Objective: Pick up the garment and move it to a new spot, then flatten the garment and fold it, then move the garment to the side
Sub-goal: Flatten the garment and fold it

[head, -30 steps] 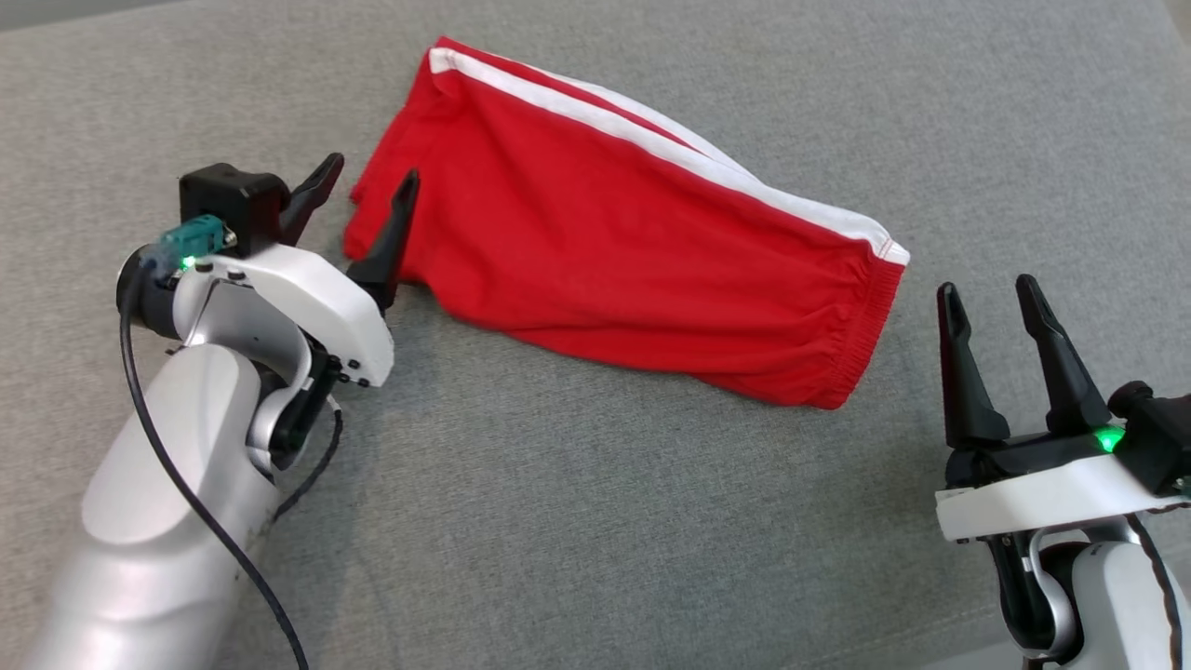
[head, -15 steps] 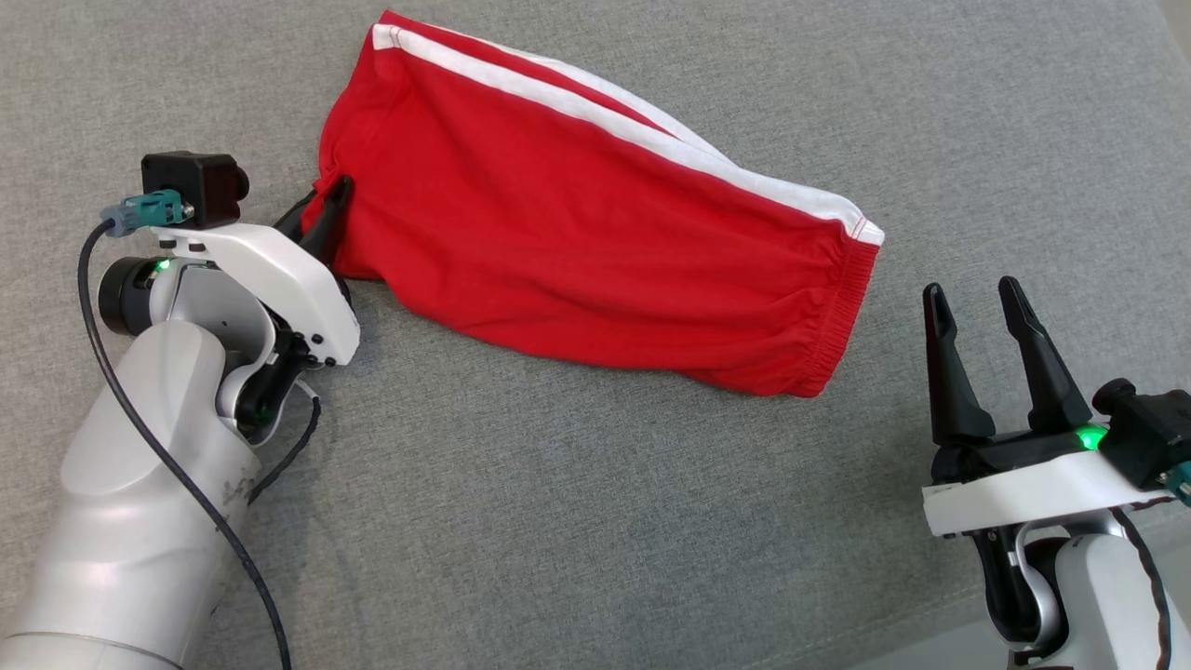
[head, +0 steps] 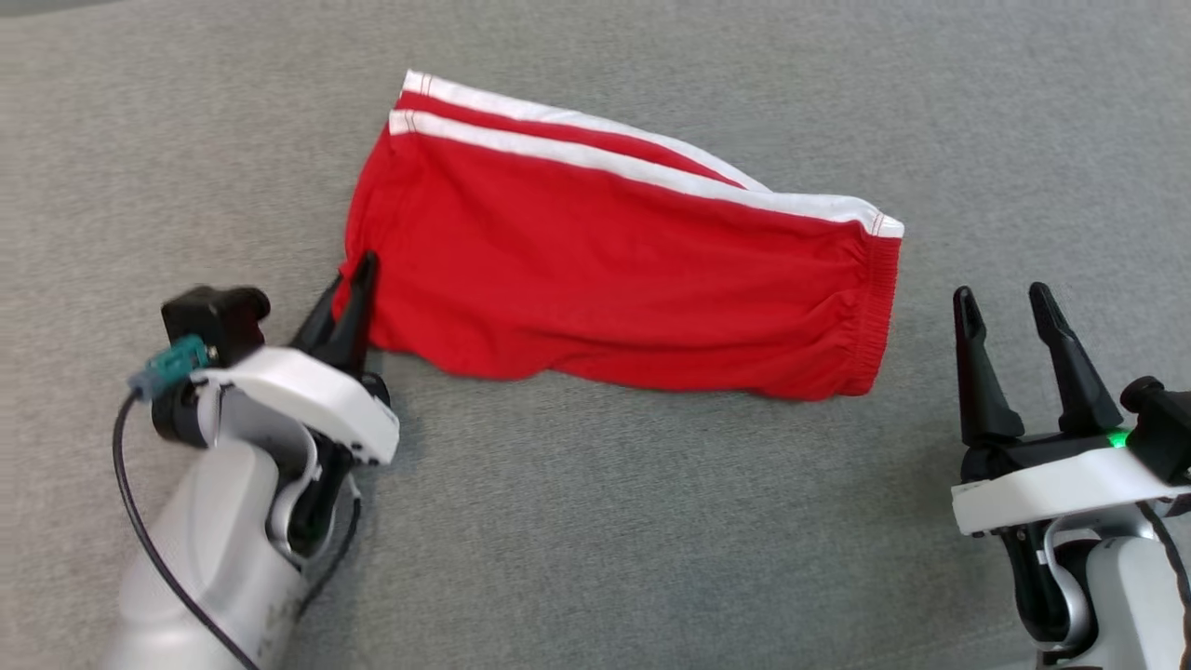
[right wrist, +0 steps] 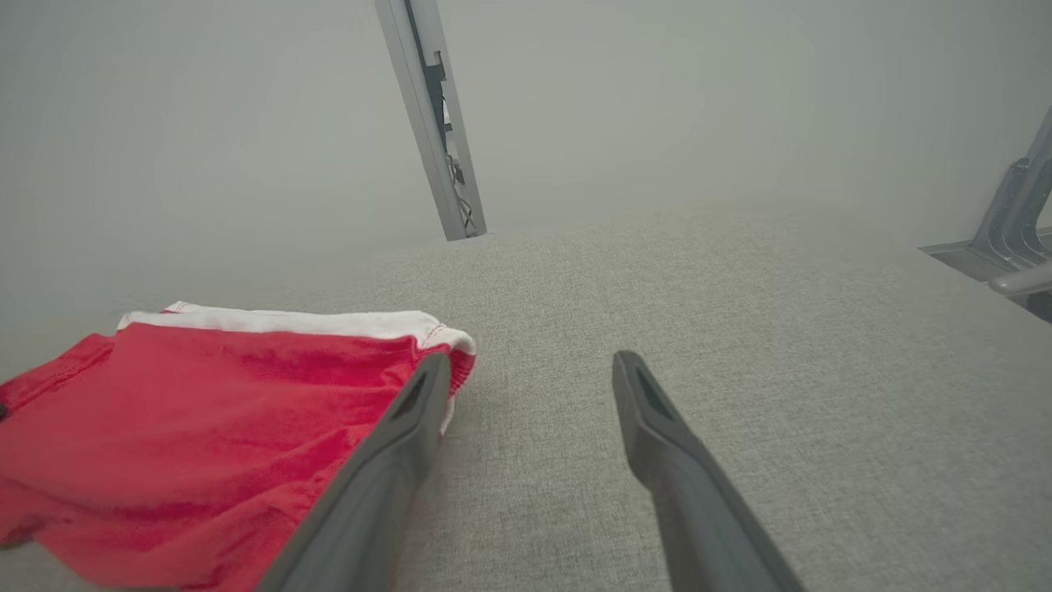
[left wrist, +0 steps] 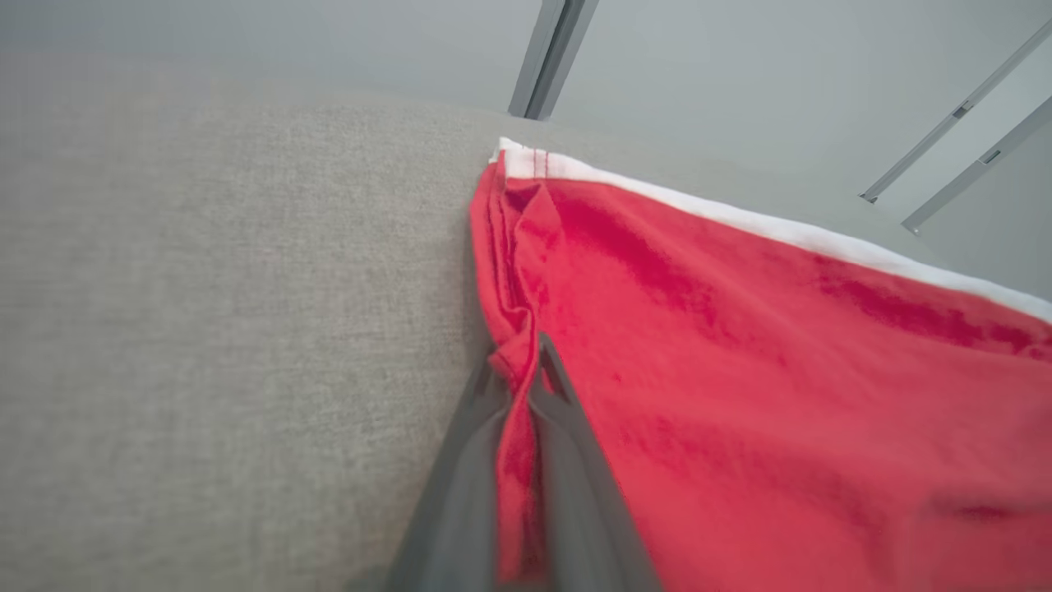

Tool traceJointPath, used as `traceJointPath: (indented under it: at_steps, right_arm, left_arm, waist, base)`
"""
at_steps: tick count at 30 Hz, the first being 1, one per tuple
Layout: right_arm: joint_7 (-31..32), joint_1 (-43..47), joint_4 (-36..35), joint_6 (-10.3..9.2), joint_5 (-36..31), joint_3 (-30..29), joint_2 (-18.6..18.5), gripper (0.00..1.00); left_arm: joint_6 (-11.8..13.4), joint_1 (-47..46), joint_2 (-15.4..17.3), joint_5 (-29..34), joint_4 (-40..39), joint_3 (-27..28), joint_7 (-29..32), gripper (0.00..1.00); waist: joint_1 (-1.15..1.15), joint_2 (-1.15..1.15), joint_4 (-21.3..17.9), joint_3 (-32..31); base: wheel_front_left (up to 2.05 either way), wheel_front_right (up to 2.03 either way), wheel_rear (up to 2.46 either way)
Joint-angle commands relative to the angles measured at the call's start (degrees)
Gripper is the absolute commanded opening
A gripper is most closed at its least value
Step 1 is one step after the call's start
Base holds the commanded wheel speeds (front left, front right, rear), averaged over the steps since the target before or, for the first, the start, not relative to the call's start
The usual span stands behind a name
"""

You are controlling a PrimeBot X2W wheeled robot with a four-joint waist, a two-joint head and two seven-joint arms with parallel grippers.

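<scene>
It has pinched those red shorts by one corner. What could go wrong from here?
1. The left pincer is shut on just a thin fold at the edge of the red shorts, so a lift could pull it free.
2. The right pincer stands open, apart from the waistband. Lifted by one corner, the shorts would likely hang and bunch up.
3. Dragged instead, they may wrinkle against the grey fabric surface.

The left end effector (head: 358, 272), with two long dark fingers, sits at 8 o'clock and points to 1 o'clock, pinched tight on red cloth shorts (head: 614, 270). The right end effector (head: 1001, 294), at 4 o'clock, points to 12 o'clock, fingers apart.
</scene>
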Motion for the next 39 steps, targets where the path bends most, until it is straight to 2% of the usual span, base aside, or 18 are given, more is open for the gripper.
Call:
traceJointPath:
  at_steps: [1, 8, 16, 17, 18, 19, 27, 33, 39]
  right_arm:
    - [1.0, 0.1, -0.3, -0.02, -0.3, -0.2, -0.9, 1.0]
    - [3.3, 1.0, -1.2, -0.02, -0.4, -1.0, -2.2, 1.0]
    - [4.7, 1.8, -1.2, -0.02, -0.8, -1.4, -2.6, 1.0]
    - [4.8, 1.8, -1.2, -0.02, -0.8, -1.3, -2.6, 1.0]
    - [5.0, 1.8, -1.1, -0.02, -0.8, -1.2, -2.6, 1.0]
    - [5.0, 1.8, -1.1, -0.02, -0.8, -1.1, -2.5, 1.0]
    - [5.1, 1.4, -2.5, -0.02, -2.3, -1.7, -2.5, 1.0]
    - [5.8, 2.9, -3.7, -0.02, -4.7, -2.6, -2.0, 1.0]
    - [6.7, 3.9, -3.7, -0.02, -5.4, -2.1, -1.8, 1.0]
  left_arm:
    - [1.3, 3.4, 0.3, -0.1, -2.1, 0.2, -0.7, 0.0]
    - [6.5, 13.7, 0.6, 0.4, -15.9, -0.3, -0.1, 0.0]
    - [9.6, 19.4, -0.2, -0.3, -22.6, -1.3, 1.5, 0.0]
    - [9.9, 19.7, -0.2, -0.2, -22.8, -1.4, 1.6, 0.33]
    - [10.0, 19.9, -0.1, 0.0, -23.1, -1.5, 1.6, 0.85]
    - [10.0, 20.2, -0.1, 0.3, -23.5, -1.4, 1.0, 1.0]
    - [13.8, 18.8, 1.6, 6.6, -28.8, 1.5, -7.0, 1.0]
    - [15.5, 18.5, 4.7, 11.7, -30.9, 3.3, -8.0, 1.0]
    - [15.7, 19.6, 6.0, 12.4, -30.8, 2.9, -7.4, 1.0]
  waist:
    - [0.0, 0.0, 1.8, -1.0]
    - [0.0, 0.0, 5.3, -2.4]
    - [0.0, 0.0, 7.1, -3.9]
    - [0.0, 0.0, 7.1, -4.1]
    - [0.0, 0.0, 7.0, -4.2]
    - [0.0, 0.0, 7.0, -4.4]
    - [0.0, 0.0, 6.9, -5.3]
    - [0.0, 0.0, 7.2, -6.9]
    - [0.0, 0.0, 7.3, -7.9]
  base:
    - [0.0, 0.0, 0.0]
    - [0.0, 0.0, 0.0]
    - [0.0, 0.0, 0.0]
    - [0.0, 0.0, 0.0]
    - [0.0, 0.0, 0.0]
    - [0.0, 0.0, 0.0]
    - [0.0, 0.0, 0.0]
    - [0.0, 0.0, 0.0]
    - [0.0, 0.0, 0.0]
